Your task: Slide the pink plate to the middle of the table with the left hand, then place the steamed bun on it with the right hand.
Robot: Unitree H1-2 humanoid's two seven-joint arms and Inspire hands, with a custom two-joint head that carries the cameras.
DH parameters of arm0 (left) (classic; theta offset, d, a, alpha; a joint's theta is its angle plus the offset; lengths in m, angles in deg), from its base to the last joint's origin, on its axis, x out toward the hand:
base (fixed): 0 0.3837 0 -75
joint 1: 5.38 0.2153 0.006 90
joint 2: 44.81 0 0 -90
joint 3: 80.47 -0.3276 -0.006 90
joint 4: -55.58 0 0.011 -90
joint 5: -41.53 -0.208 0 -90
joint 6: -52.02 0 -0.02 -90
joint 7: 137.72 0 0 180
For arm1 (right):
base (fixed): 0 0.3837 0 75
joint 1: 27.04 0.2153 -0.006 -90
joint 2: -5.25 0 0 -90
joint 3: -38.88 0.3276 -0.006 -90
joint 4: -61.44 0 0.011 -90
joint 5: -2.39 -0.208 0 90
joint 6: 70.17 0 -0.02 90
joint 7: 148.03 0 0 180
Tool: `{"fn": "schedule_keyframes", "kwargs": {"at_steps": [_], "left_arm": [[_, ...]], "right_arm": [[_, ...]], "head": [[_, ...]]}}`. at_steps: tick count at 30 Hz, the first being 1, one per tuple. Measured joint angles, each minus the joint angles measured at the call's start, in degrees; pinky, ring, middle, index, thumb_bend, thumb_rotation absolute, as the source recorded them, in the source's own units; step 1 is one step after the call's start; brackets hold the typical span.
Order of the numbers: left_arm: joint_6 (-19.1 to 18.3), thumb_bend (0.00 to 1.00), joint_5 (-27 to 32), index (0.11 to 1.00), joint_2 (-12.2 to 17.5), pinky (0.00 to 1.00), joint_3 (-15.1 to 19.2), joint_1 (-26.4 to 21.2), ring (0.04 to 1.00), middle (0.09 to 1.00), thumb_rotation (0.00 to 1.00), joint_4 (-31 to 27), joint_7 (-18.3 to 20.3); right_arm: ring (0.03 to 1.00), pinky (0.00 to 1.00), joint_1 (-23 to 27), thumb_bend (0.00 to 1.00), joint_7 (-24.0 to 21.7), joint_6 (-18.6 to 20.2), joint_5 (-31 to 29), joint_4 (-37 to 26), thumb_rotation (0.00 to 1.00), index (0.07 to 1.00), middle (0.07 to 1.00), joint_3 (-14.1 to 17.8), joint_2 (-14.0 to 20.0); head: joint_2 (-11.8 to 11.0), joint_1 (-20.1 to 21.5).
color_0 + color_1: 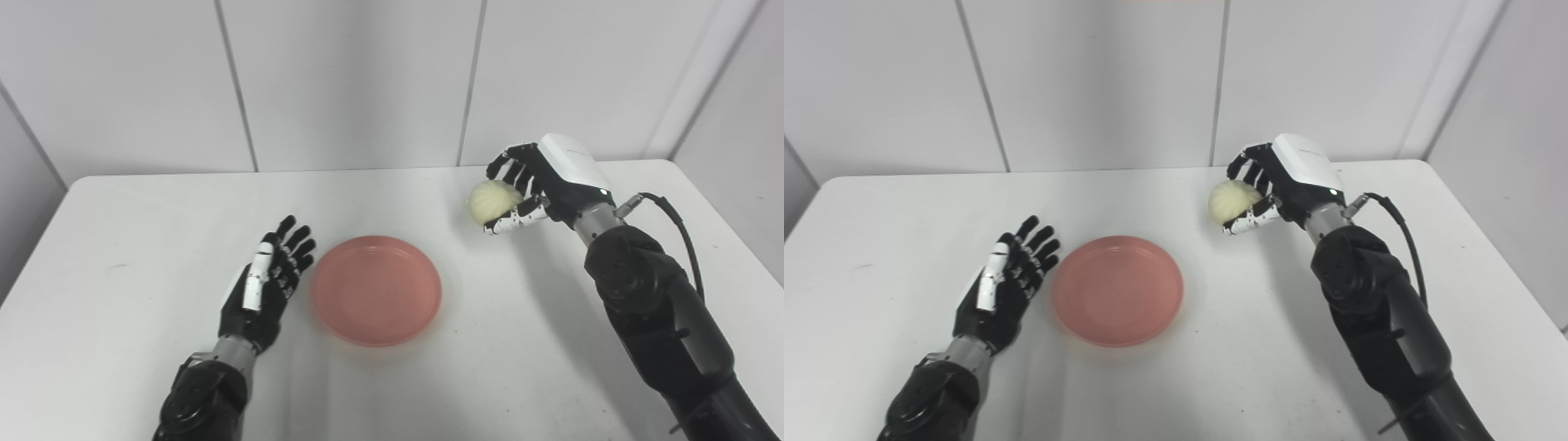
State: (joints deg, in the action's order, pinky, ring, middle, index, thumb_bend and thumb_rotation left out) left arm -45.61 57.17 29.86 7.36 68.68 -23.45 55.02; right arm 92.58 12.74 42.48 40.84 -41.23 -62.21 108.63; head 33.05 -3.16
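The pink plate lies empty near the middle of the white table. My left hand is open with fingers apart, just left of the plate's rim, close to it but apart. My right hand is shut on the pale steamed bun at the back right, up and to the right of the plate. The bun also shows in the right eye view, with the plate in front of it to the left.
A black cable loops off my right wrist. The table's back edge meets a white panelled wall. Bare table surface lies all around the plate.
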Motion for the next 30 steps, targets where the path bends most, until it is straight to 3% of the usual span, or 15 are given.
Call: {"fn": "schedule_keyframes", "kwargs": {"at_steps": [9,19,30], "left_arm": [[0.0,0.39,-1.82,0.945,-0.99,0.95,-0.7,-0.86,0.925,0.934,1.0,0.89,-0.55],[0.0,0.38,-2.52,0.931,-2.51,0.93,-0.58,-1.17,0.91,0.919,1.0,1.01,-2.01],[0.0,0.38,-3.44,0.932,-2.77,0.93,-0.83,-1.45,0.912,0.921,1.0,1.19,-2.49]], "right_arm": [[0.376,0.3,2.43,0.52,-3.93,-0.03,0.46,-4.05,0.0,0.54,0.425,-3.81,-4.53],[0.394,0.31,3.71,0.52,-6.84,0.06,2.05,-4.3,0.0,0.538,0.428,-7.25,-9.37],[0.427,0.35,3.43,0.52,-6.76,-1.17,0.74,1.54,0.0,0.531,0.444,-9.46,-13.02]], "head": [[0.97,-1.59],[1.94,-2.29],[2.9,-2.9]]}}
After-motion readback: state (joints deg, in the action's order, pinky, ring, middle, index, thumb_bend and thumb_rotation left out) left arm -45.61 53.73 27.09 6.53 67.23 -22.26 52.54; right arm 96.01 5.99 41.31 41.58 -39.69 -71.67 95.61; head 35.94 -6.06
